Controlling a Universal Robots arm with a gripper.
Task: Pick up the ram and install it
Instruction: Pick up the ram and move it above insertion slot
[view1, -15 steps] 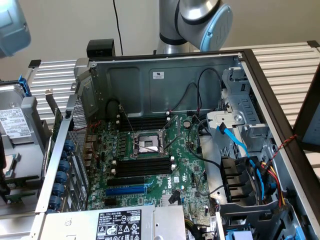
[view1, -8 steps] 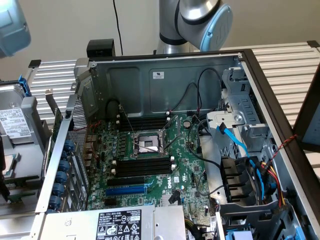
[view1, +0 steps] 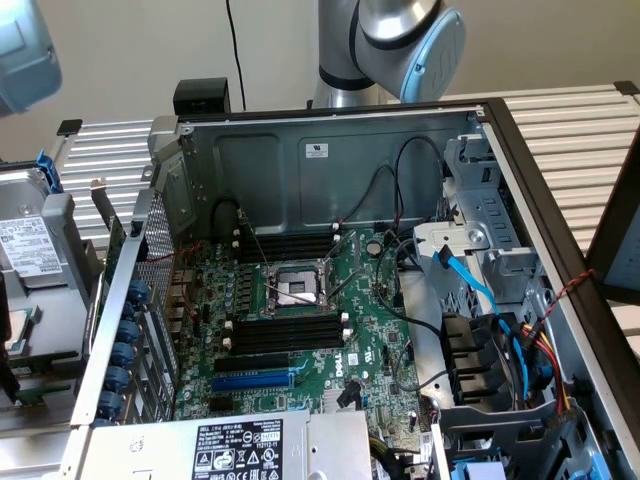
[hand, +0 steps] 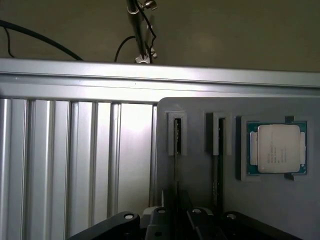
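One grey tray (hand: 197, 175) on the slatted counter (hand: 75, 165) holds two thin sticks standing on edge in two holders, and one processor chip (hand: 278, 149). The ram (hand: 176, 150) lies directly in line with the tool (hand: 176, 222), close to it. The second stick (hand: 218, 150) stands beside the ram. I cannot tell whether the tool is apart or together.

- Motherboard (view1: 375, 345) lies in the case (view1: 270, 170).
- Processor socket (view1: 295, 287) sits mid-board, memory slots (view1: 285, 332) behind and before it.
- Drive cage (view1: 500, 290) stands at the case's edge on the exterior view's right.
- Processor chip (hand: 277, 149) lies on the holder plate (hand: 197, 175) beside two narrow slots (hand: 176, 135).
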